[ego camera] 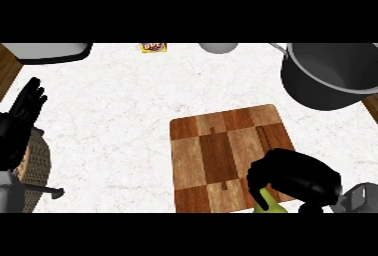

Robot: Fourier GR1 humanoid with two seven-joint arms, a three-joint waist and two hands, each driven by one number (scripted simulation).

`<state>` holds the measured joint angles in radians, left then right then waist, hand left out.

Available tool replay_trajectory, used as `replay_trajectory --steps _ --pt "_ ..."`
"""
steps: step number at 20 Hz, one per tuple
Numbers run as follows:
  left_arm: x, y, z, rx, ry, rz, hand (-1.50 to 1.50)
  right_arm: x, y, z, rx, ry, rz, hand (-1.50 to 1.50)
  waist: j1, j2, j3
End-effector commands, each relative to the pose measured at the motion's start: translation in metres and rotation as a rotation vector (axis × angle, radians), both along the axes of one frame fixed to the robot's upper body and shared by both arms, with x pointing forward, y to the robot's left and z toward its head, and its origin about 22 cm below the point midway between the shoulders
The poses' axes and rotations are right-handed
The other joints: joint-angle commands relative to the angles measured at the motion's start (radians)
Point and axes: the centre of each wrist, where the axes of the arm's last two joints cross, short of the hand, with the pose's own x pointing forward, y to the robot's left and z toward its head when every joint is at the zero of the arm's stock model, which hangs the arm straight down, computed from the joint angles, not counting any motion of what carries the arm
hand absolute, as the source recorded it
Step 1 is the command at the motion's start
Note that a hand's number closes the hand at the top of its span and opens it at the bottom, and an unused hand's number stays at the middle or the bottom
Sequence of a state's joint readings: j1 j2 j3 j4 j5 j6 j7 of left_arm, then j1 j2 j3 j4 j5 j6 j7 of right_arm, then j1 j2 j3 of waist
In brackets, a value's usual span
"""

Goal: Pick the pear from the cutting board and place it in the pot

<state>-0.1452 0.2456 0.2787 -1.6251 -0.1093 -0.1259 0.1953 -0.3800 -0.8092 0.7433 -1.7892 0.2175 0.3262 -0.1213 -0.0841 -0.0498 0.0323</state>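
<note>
White marbled counter (133,115), wooden cutting board (225,160), dark pot (328,75) far right. Right hand (295,180) curls around the green pear (267,204), mostly hiding it. Left hand (22,112) open, far left.

A white marbled counter (118,125) carries a wooden cutting board (221,150) near right, a dark grey pot (328,75) far right, a small yellow packet (153,47) at the far edge, and a woven basket (35,170) near left.

Green pear (269,205); brown checkered cutting board (214,150); grey pot (328,75).
</note>
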Motion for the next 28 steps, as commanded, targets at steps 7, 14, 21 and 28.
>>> replay_trajectory --steps 7,14,21,28 --pt "-0.017 0.004 -0.009 -0.199 -0.061 0.157 0.0 0.006 -0.101 0.067 0.435 -0.323 -0.193 1.5 -0.07 0.02 -0.026" --pt "-0.005 -0.021 -0.008 -0.237 -0.066 0.086 0.0 0.005 -0.198 0.078 0.555 -0.365 -0.404 1.5 0.002 0.045 -0.03" --pt "0.019 -0.04 0.01 -0.24 -0.065 0.019 0.0 0.0 -0.268 0.09 0.62 -0.296 -0.513 1.5 0.075 0.054 -0.031" --pt "0.014 -0.055 0.005 -0.245 -0.066 -0.03 0.0 0.031 -0.274 0.06 0.573 -0.297 -0.597 1.5 0.121 0.057 -0.031"
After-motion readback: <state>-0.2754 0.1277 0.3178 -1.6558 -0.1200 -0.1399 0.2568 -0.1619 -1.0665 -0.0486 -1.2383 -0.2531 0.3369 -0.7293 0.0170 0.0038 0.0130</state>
